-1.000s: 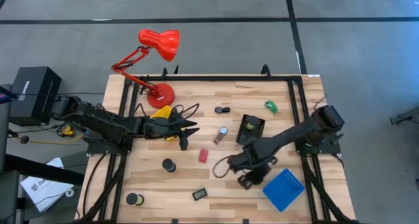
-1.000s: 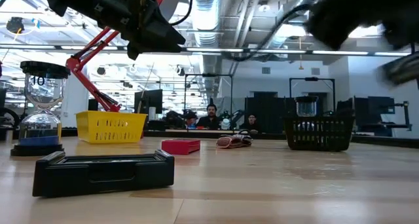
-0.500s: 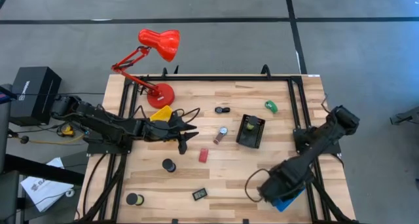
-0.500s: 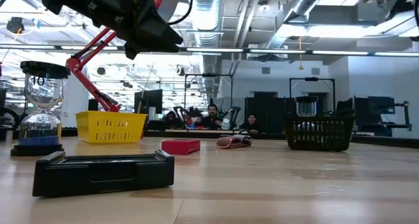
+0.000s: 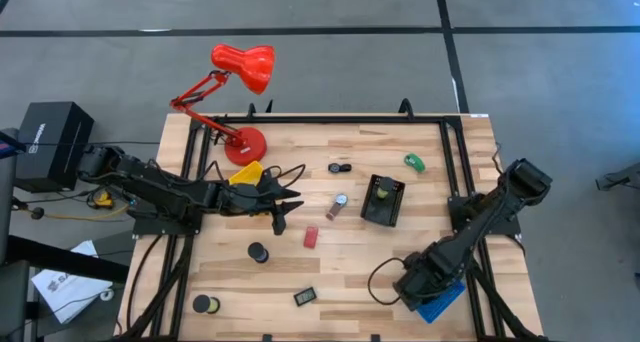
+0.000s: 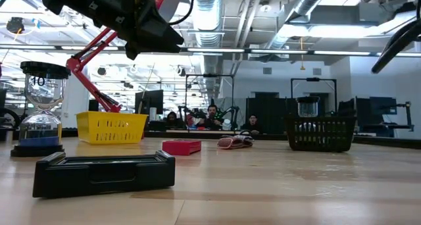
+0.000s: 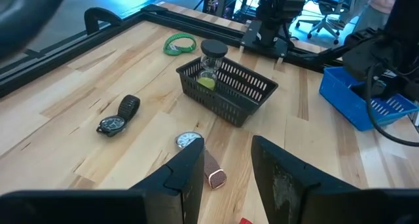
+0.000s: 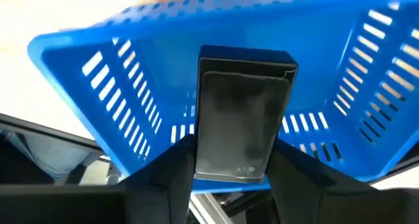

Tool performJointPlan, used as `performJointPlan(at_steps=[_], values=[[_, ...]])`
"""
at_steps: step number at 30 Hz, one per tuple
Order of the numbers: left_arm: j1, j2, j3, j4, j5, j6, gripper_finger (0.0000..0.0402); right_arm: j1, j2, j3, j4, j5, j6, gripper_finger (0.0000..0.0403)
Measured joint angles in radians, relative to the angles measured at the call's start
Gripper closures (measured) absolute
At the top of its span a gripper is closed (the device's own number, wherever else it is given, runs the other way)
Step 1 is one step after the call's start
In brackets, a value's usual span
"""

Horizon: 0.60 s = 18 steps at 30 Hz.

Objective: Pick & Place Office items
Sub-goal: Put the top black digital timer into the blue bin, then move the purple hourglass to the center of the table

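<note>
Carrying a black block over the blue tray, I have the right gripper down at the lower right of the high view, its fingers clamped on either side of the block, which shows in the right wrist view held against the tray's slotted wall. I judge this the placing step for this one item: the block is above or just inside the tray, though I cannot tell whether it touches the floor of it. The next move, as I read it, calls for lowering the block clear of the wall, then letting the fingers part so it drops flat (the tray sits near the table's edge, so a nudge could push it off). The left gripper waits left of centre in the high view, its fingers apart and holding nothing, looking out over the black basket. The other office items lie spread on the table: a red block at centre, a green piece at upper right, a black-capped hourglass lower left, another hourglass near the bottom left corner and a small black block at the bottom.
</note>
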Motion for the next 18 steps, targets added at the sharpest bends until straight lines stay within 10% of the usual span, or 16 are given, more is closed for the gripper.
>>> performJointPlan(at_steps=[7, 18], values=[[0.0, 0.0, 0.0, 0.0, 0.0, 0.0, 0.0279, -0.012, 0.002, -0.001, 0.005, 0.0, -0.002, 0.0169], [0.0, 0.0, 0.0, 0.0, 0.0, 0.0, 0.0279, -0.084, 0.0, 0.02, -0.029, -0.128, -0.098, 0.0176]])
